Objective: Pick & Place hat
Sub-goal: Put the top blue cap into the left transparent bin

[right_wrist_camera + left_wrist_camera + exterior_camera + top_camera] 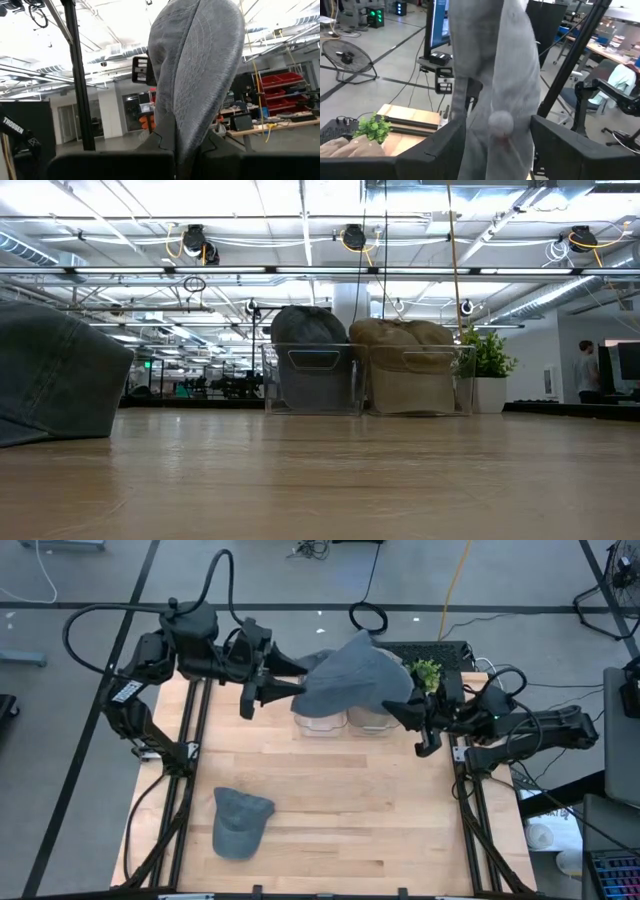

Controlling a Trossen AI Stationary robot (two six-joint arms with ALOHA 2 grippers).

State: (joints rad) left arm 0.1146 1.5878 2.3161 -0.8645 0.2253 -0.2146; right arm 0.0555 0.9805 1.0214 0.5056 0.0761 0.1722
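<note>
We have the grey hat [350,680] lifted between both arms at the upper middle of the high view, hanging over the two clear bins [345,722] at the far edge of the tabletop [350,810]. The right end effector [405,712] is clenched on the hat's edge at centre right; its wrist view shows the fabric rising straight out of the pinched fingers. The left end effector [272,680] meets the hat from the left, and in its wrist view the cloth hangs between the spread fingers [440,147]; we cannot tell whether they press on it.

We judge the hat light and soft: it drapes and folds rather than keeping its dome, so it will sag wherever it is unsupported. The brim looks the stiffest part and the safest place to hold; a pinch on the crown cloth alone could slip.

A second hat [240,822] lies flat at lower left of the tabletop, well apart.
</note>
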